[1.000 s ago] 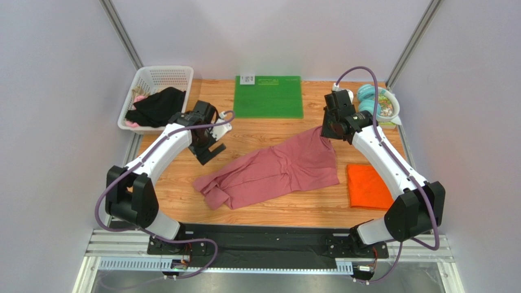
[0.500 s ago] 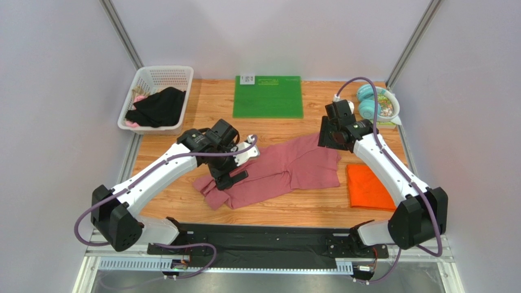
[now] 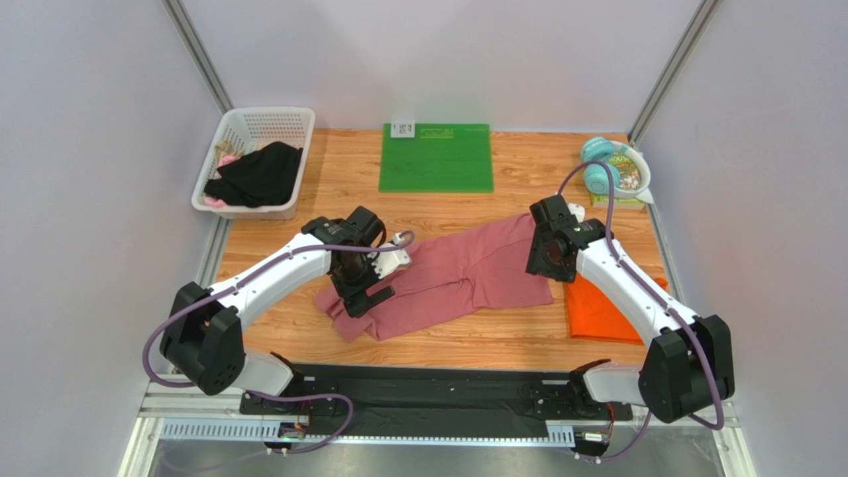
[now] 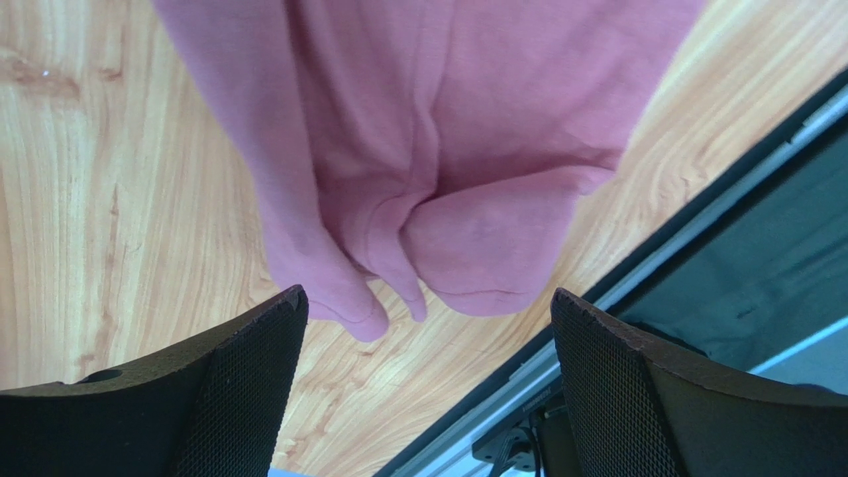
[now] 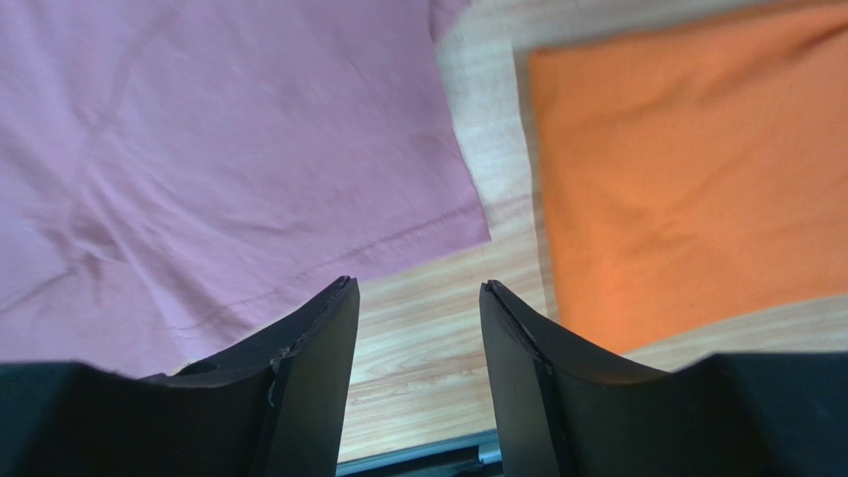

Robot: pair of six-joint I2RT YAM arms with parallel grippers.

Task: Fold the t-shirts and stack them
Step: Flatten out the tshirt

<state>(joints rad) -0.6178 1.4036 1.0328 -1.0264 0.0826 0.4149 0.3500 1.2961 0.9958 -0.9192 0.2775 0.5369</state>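
Observation:
The dusty rose-pink t-shirt (image 3: pixel 453 278) lies crumpled across the middle of the wooden table. Its bunched left end shows in the left wrist view (image 4: pixel 438 149). The orange t-shirt (image 3: pixel 597 308) lies folded flat at the right, partly under my right arm, and shows in the right wrist view (image 5: pixel 687 169). My left gripper (image 3: pixel 360 296) hovers over the pink shirt's left end, jaws wide open and empty (image 4: pixel 428 328). My right gripper (image 3: pixel 547 266) is above the pink shirt's right hem (image 5: pixel 249 179), jaws open and empty (image 5: pixel 418 298), over bare wood between the two shirts.
A white basket (image 3: pixel 261 124) with dark clothes stands at the back left. A green mat (image 3: pixel 436 157) lies at the back middle. A bowl with teal items (image 3: pixel 617 171) sits at the back right. The black front rail (image 4: pixel 697 268) runs along the table's near edge.
My left gripper swung from near the basket down over the pink shirt's left end. My right gripper moved nearer along the shirt's right edge. The shirt's right side has shifted a little.

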